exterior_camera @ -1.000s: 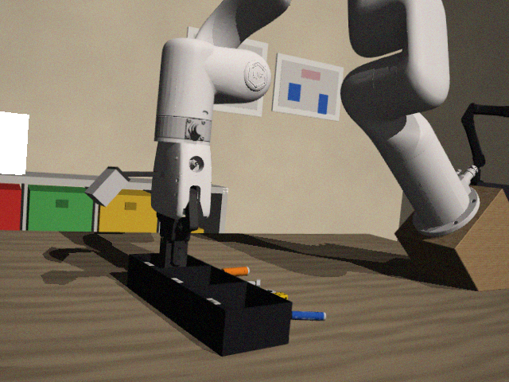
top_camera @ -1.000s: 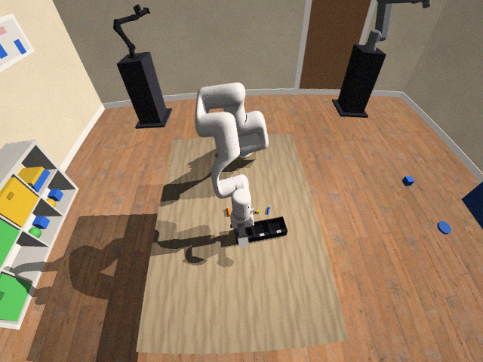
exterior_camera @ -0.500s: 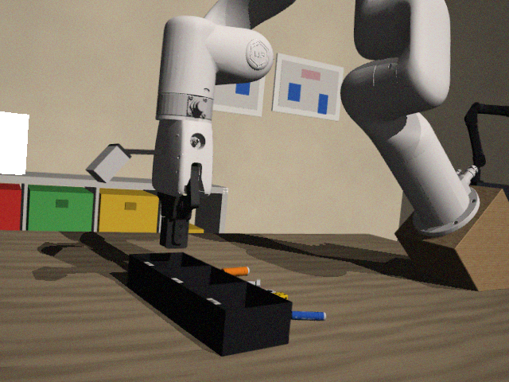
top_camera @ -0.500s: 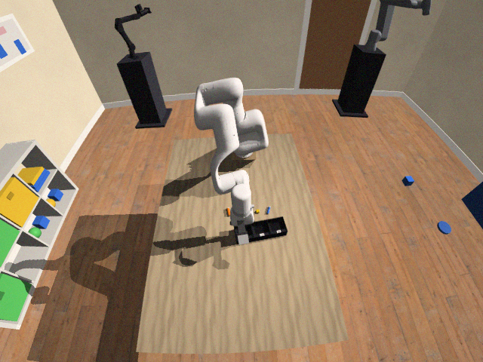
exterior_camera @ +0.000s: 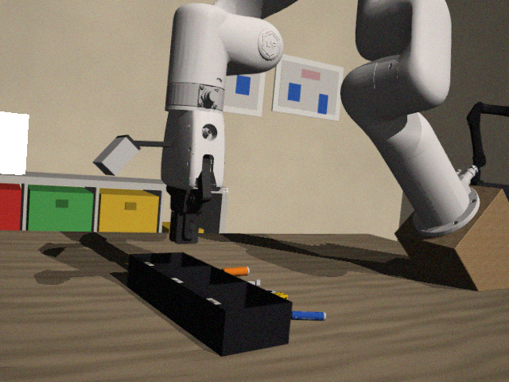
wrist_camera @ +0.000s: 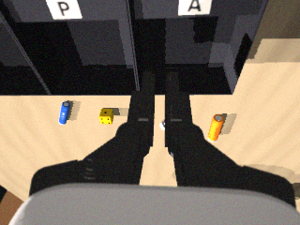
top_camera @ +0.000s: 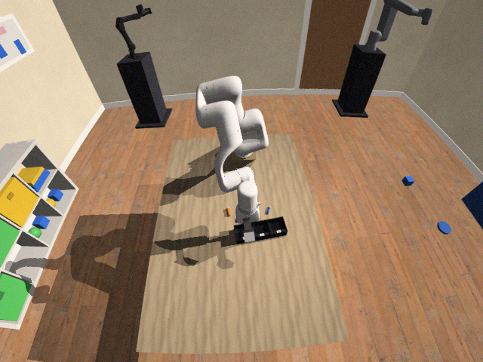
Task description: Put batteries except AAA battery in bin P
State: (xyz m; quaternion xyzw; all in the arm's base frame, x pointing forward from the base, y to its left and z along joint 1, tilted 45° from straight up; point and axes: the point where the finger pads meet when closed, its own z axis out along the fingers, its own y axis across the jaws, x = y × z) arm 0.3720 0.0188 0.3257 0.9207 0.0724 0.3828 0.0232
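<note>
A long black bin [top_camera: 278, 227] [exterior_camera: 230, 325] [wrist_camera: 228, 56] with three compartments stands on the table. In the wrist view one compartment bears the label P [wrist_camera: 64, 7] and its neighbour the label A [wrist_camera: 195, 6]. My gripper [exterior_camera: 184, 237] [wrist_camera: 159, 87] is slightly open and empty. It hangs a little above the bin's end, over the wall between P and A. An orange battery [top_camera: 228, 211] [exterior_camera: 236, 270] [wrist_camera: 216, 127], a blue battery [top_camera: 268, 210] [exterior_camera: 308, 315] [wrist_camera: 64, 112] and a small whitish piece [exterior_camera: 255, 282] [wrist_camera: 162, 125] lie on the table behind the bin.
A yellow die [exterior_camera: 281, 294] [wrist_camera: 106, 116] lies between the blue battery and the whitish piece. The arm's wooden base block [exterior_camera: 472, 251] stands at the back right. A shelf with coloured boxes [exterior_camera: 82, 207] is far behind.
</note>
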